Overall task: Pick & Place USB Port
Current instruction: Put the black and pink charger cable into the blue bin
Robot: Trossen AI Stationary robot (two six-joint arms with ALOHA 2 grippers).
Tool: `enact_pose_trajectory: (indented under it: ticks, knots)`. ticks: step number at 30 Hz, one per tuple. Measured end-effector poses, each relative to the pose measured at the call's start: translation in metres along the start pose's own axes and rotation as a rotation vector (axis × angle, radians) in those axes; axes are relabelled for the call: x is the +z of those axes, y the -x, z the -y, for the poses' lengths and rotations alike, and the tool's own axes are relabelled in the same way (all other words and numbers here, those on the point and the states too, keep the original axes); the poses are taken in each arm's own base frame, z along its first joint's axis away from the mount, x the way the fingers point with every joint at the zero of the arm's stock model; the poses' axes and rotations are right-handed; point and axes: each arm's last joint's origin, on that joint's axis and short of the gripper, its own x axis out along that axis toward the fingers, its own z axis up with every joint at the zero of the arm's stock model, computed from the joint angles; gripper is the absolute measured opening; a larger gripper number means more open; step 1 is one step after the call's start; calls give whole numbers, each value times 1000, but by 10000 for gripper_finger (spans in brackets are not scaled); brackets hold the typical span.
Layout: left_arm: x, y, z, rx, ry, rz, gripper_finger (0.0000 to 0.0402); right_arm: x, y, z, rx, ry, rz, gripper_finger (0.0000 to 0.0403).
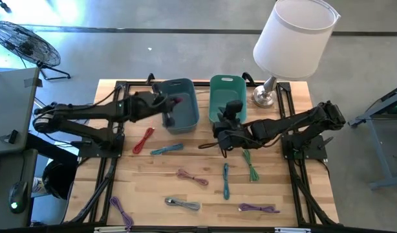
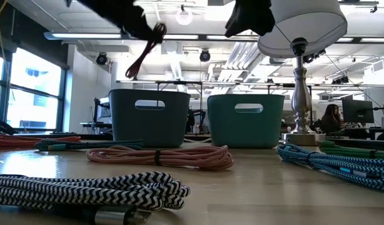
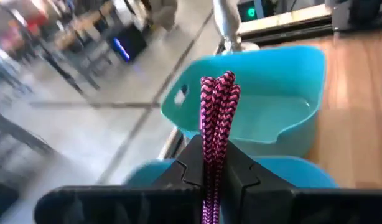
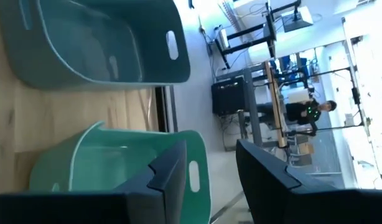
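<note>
My left gripper [image 1: 171, 109] hangs over the blue bin [image 1: 180, 103], shut on a magenta-and-black braided USB cable [image 3: 217, 118]. In the low view the gripper [image 2: 137, 19] stands well above the bin [image 2: 148, 117]. My right gripper [image 1: 227, 116] is open and holds nothing. It hovers over the near wall of the green bin [image 1: 225, 90], and the right wrist view shows that bin [image 4: 116, 168] below its fingers. Other coiled cables lie flat on the table: red [image 1: 143, 139], teal [image 1: 166, 149], pink [image 1: 192, 176], green [image 1: 250, 165]. My left gripper pinches the bundled cable between its two fingers, several strands side by side [image 3: 214, 163]. The looped end [image 3: 219, 87] sticks out past the fingertips. The cable [image 2: 145, 53] is lifted clear and dangles below the gripper, above the blue bin.
A lamp with a white shade [image 1: 294, 37] stands on the far right corner beside the green bin. More cables lie nearer: teal [image 1: 225, 181], grey [image 1: 182, 204], purple [image 1: 121, 210] and purple [image 1: 258, 208]. Bare wood shows between them.
</note>
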Motion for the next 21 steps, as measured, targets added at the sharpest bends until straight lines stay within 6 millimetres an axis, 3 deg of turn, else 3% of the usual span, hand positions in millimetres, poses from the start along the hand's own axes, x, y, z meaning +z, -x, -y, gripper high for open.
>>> enact_pose_trajectory:
  ticks: [9,21]
  knots:
    - [-25,-32,-25,-73,184,-90,12,-5,0,-4,85,-37,-13,133]
    - [-44,-59,-12,-185,235,-188,12,-12,1,-5,96,-35,-60,133]
